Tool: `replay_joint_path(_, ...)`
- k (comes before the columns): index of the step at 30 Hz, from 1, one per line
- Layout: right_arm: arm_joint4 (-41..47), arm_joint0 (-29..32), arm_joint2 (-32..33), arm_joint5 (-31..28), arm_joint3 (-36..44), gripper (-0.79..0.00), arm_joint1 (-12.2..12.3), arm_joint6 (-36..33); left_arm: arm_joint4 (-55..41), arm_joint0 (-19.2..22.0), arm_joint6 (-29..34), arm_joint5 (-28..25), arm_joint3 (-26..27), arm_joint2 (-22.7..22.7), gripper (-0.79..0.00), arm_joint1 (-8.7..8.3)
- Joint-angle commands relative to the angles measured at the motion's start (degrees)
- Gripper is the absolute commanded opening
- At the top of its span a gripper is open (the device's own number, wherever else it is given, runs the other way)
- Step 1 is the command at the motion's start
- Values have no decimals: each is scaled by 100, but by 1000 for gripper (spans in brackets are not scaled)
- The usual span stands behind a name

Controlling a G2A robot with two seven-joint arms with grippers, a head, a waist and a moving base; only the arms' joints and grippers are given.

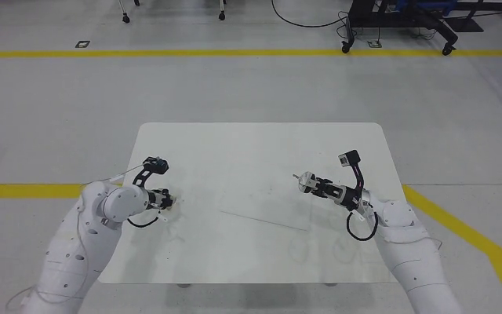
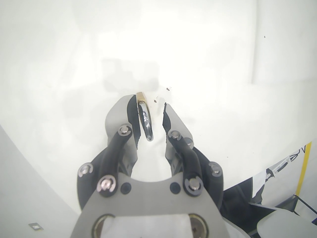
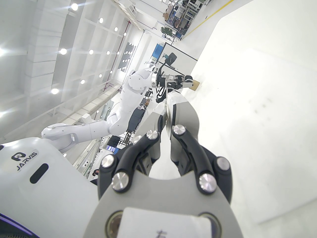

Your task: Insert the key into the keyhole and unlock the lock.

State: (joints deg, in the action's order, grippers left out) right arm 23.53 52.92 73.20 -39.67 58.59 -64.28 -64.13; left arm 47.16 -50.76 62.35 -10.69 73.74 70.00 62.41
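Note:
A small brass padlock (image 2: 141,97) with a chrome shackle (image 2: 146,125) stands edge-on between the fingers of my left gripper (image 2: 148,101). It rests against one pad, with a visible gap to the other, so the gripper is open. This is near the table's left edge (image 1: 168,201). From the right wrist view the padlock (image 3: 195,84) sticks out past the left gripper (image 3: 187,80). My right gripper (image 1: 302,182) hovers over the right half of the table, shut on the small key (image 1: 296,177). Its fingers (image 3: 178,110) are pressed together and hide most of the key.
The white table (image 1: 259,149) carries a faint thin line (image 1: 263,220) across its middle and a few dark specks (image 2: 168,89) near the padlock. Grey floor with yellow lines (image 1: 235,53) surrounds it, and wheeled carts (image 1: 400,23) stand far behind.

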Motion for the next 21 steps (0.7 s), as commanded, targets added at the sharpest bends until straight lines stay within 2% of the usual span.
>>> replay_joint_path(1,0,0,0,0,0,-785,0,0,12,-20,-30,24,18,4,-554,-6)
replay_joint_path(2,0,0,0,0,0,-785,0,0,22,-28,-37,38,23,-3,-600,-7)
replay_joint_path(4,0,0,0,0,0,-785,0,0,52,-38,-48,63,45,-21,-785,-9)
replay_joint_path(9,0,0,0,0,0,-785,0,0,48,-74,-62,-16,142,-23,-785,-25)
replay_joint_path(14,0,0,0,0,0,-785,0,0,-234,-137,-379,-247,212,101,-785,-42)
replay_joint_path(19,0,0,0,0,0,-785,0,0,-743,-69,-503,-597,101,87,-785,-22)
replay_joint_path(21,0,0,0,0,0,-785,0,0,-1089,-12,-362,-857,7,43,-785,-10)
